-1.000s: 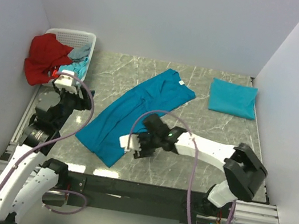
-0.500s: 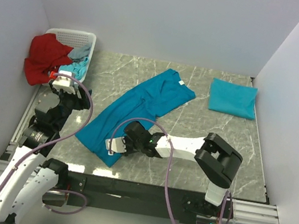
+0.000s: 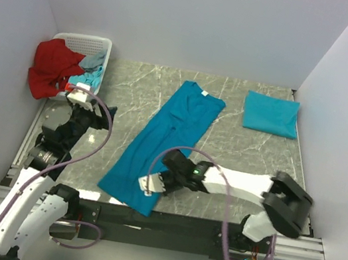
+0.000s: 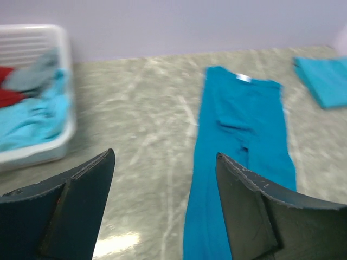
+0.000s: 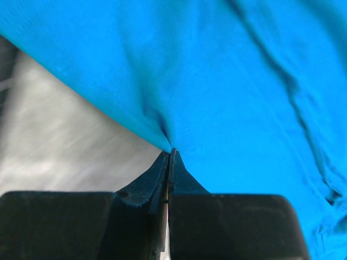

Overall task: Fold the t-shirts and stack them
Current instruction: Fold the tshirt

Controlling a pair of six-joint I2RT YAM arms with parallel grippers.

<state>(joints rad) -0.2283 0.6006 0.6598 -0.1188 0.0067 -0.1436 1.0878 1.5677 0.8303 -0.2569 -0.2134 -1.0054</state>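
Observation:
A long teal t-shirt [image 3: 173, 133], folded lengthwise into a strip, runs from the table's middle back down to the near edge. My right gripper [image 3: 150, 186] is shut on its right edge near the hem; in the right wrist view the cloth [image 5: 217, 70] bunches into the closed tips [image 5: 171, 153]. A second teal t-shirt [image 3: 271, 113], folded into a flat rectangle, lies at the back right. My left gripper [image 3: 101, 114] hovers open left of the strip, holding nothing; its wrist view shows the shirt [image 4: 244, 124] beyond the right finger [image 4: 255, 211].
A white basket [image 3: 101, 44] at the back left holds a red garment [image 3: 53, 67] and light blue cloths [image 3: 90, 76]. In the left wrist view the basket [image 4: 66, 103] is at the left. White walls close the marble table [image 3: 238, 148] on three sides.
My right gripper shut on the shirt's edge and dragged it; the strip swung round and now lies straighter, its hem nearer the front edge. My left gripper shifted slightly right.

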